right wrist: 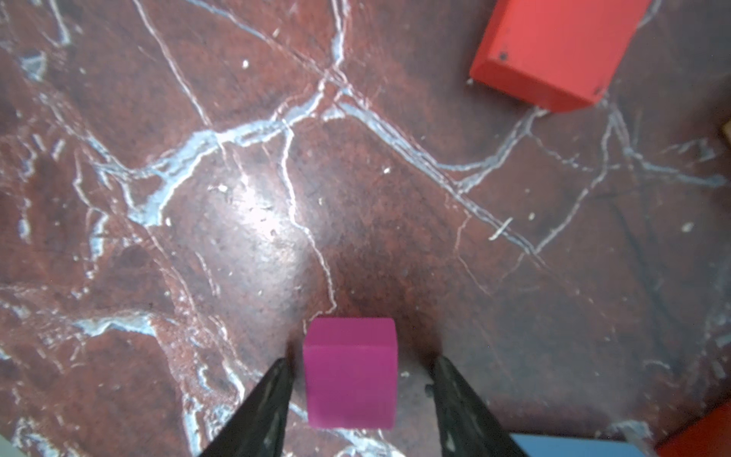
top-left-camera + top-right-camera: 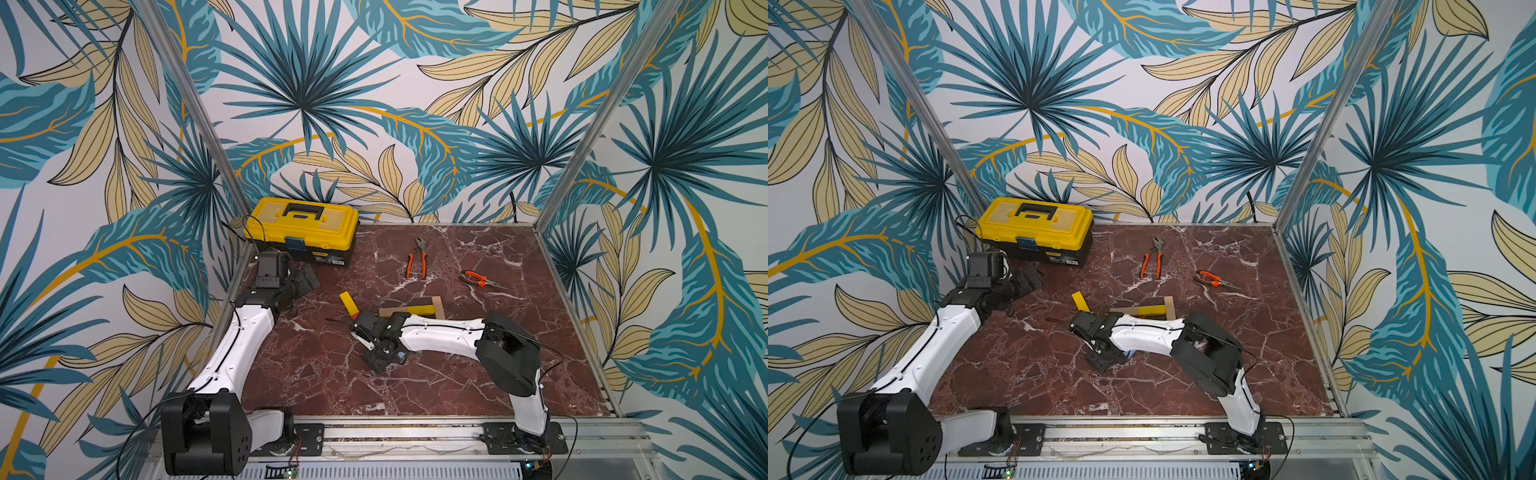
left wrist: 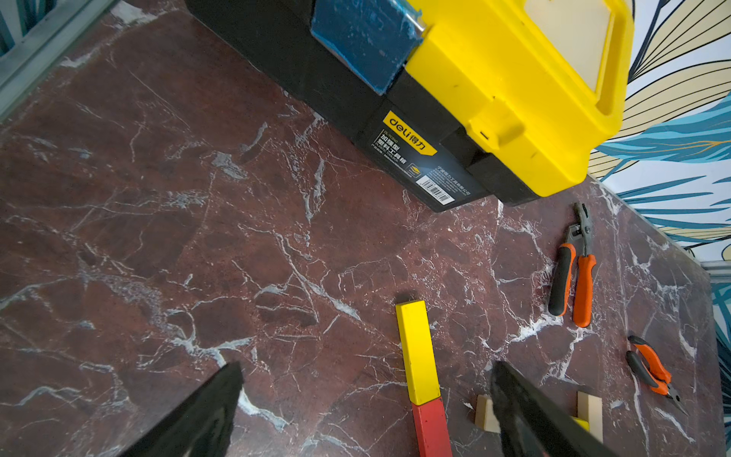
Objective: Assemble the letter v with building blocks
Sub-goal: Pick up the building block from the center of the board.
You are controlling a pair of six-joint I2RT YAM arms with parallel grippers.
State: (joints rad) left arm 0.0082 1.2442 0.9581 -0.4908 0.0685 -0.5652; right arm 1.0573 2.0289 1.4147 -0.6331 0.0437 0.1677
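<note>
Alignment decides the coming squeeze: the magenta cube rests on the bench directly between the fingers of the right end effector. Its flat sides face them squarely, and as a cube it offers no long axis to favour. The jaws stand apart, with a sliver of gap on one side and a wider one on the other, so nothing is clamped yet. Ahead of the fingertips and off to one side lies the red block, well apart from the cube. The left end effector, spread wide and empty, is far from the cube, with the yellow bar ahead of its fingers and the toolbox beyond.
</note>
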